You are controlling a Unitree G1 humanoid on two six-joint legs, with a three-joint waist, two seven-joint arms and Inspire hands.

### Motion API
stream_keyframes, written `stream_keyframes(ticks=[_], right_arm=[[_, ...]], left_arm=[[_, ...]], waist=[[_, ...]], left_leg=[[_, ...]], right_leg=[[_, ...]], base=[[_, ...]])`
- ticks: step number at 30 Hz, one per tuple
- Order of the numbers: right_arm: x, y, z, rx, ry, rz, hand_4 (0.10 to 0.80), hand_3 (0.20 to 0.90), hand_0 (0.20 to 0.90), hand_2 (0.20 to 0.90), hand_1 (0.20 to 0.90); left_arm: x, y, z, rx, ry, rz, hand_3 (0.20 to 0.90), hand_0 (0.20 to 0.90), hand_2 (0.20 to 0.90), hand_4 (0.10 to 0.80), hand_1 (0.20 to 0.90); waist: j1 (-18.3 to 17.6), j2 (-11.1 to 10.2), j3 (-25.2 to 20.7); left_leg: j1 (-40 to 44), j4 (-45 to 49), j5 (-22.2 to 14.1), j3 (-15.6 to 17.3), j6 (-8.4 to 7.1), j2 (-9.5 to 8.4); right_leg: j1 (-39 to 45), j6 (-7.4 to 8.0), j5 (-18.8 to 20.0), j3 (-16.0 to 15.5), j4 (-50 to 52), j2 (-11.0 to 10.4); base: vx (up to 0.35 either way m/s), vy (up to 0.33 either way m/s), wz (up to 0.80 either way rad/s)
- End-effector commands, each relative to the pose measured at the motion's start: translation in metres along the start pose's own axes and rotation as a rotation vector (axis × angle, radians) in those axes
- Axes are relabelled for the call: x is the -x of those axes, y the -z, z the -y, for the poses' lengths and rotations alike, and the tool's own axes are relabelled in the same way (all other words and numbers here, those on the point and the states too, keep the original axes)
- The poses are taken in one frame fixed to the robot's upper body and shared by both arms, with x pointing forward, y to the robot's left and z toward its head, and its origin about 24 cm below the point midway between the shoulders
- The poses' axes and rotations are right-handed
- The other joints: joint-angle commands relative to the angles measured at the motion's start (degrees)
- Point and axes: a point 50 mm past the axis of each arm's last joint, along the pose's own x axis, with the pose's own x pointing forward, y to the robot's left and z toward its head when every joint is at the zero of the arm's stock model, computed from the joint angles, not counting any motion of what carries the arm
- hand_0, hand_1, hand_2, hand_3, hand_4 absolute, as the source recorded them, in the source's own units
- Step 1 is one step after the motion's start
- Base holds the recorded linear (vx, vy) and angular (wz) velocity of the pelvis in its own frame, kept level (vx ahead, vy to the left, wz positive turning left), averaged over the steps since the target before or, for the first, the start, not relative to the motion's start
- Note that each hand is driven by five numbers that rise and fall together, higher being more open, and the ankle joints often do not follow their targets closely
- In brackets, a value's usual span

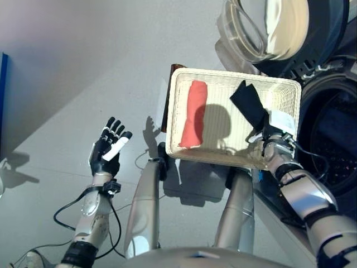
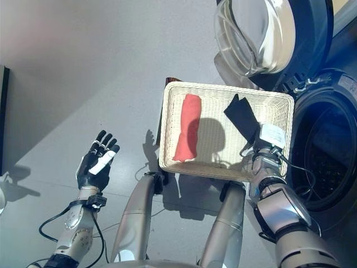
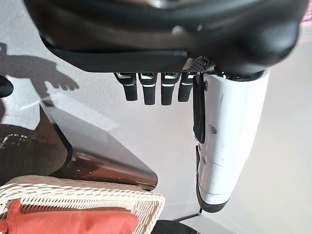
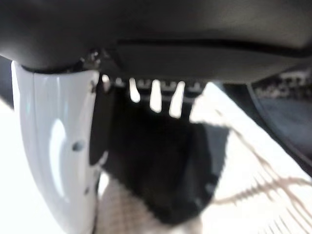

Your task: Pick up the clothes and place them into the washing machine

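A white wicker basket (image 1: 174, 106) stands in front of me, raised off the floor. In its left half lies a rolled red cloth (image 1: 194, 114), lengthwise. A black cloth (image 1: 248, 100) lies flat in its right half. My right hand (image 1: 271, 135) is at the basket's near right corner, over the near end of the black cloth (image 4: 165, 165). Its fingers and white-covered thumb (image 4: 53, 146) look straight. My left hand (image 1: 106, 153) hovers open over the grey floor, left of the basket, holding nothing. The left wrist view shows the red cloth (image 3: 73, 222) past that hand's straight fingers (image 3: 151, 90).
The washing machine's dark drum opening (image 1: 334, 139) is directly right of the basket. Its round glass door (image 1: 268, 28) stands swung open at the top right. A dark brown support (image 1: 167, 106) shows under the basket's left edge. A blue object (image 1: 3, 84) is at the far left.
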Motion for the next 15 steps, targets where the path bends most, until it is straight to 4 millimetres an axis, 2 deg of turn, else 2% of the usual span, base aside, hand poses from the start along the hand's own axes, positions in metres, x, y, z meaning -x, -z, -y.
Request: stream_keyframes(ticks=[1,7,13,14,15], right_arm=[[0.008,0.022,-0.012,0.116,-0.083,-0.021,0.300,0.200,0.200,0.200,0.200],[0.009,0.028,-0.013,0.091,-0.078,-0.044,0.300,0.200,0.200,0.200,0.200],[0.007,0.031,-0.007,-0.055,-0.026,-0.100,0.300,0.200,0.200,0.200,0.200],[0.006,0.029,-0.005,-0.137,-0.012,-0.116,0.300,0.200,0.200,0.200,0.200],[0.004,0.026,0.000,-0.346,0.044,-0.142,0.300,0.200,0.200,0.200,0.200]], left_arm=[[-0.001,-0.035,0.005,-0.024,0.073,0.157,0.900,0.900,0.900,0.800,0.900],[-0.001,-0.035,0.003,-0.036,0.063,0.155,0.900,0.900,0.900,0.800,0.900],[-0.001,-0.038,0.001,-0.033,0.048,0.169,0.900,0.900,0.900,0.800,0.900],[-0.001,-0.038,0.000,-0.032,0.040,0.171,0.900,0.900,0.900,0.800,0.900],[-0.001,-0.038,-0.004,-0.029,0.010,0.176,0.900,0.900,0.900,0.800,0.900]], waist=[[1.39,2.22,-1.74],[1.10,1.93,-1.97],[0.75,1.81,-2.23],[0.56,1.71,-2.29],[0.10,1.31,-2.32]], left_leg=[[2.53,7.20,-9.38,-3.13,-3.30,1.88],[2.48,7.53,-9.71,-3.14,-3.17,1.86],[2.23,7.77,-9.78,-3.18,-3.11,1.95],[2.15,7.97,-9.81,-3.20,-3.08,1.96],[2.27,7.94,-9.83,-3.19,-3.07,2.13]], right_leg=[[-0.46,-1.52,5.73,3.00,-3.45,-0.43],[-0.71,-1.57,5.68,3.00,-3.35,-0.32],[-0.90,-1.57,5.59,3.14,-3.14,-0.21],[-0.90,-1.61,5.55,3.14,-3.00,-0.15],[-0.80,-1.68,5.48,3.12,-3.06,0.01]], base=[[0.006,-0.004,0.07],[0.001,0.000,0.01],[0.000,0.000,0.00],[0.000,0.000,0.00],[0.000,0.000,0.00]])
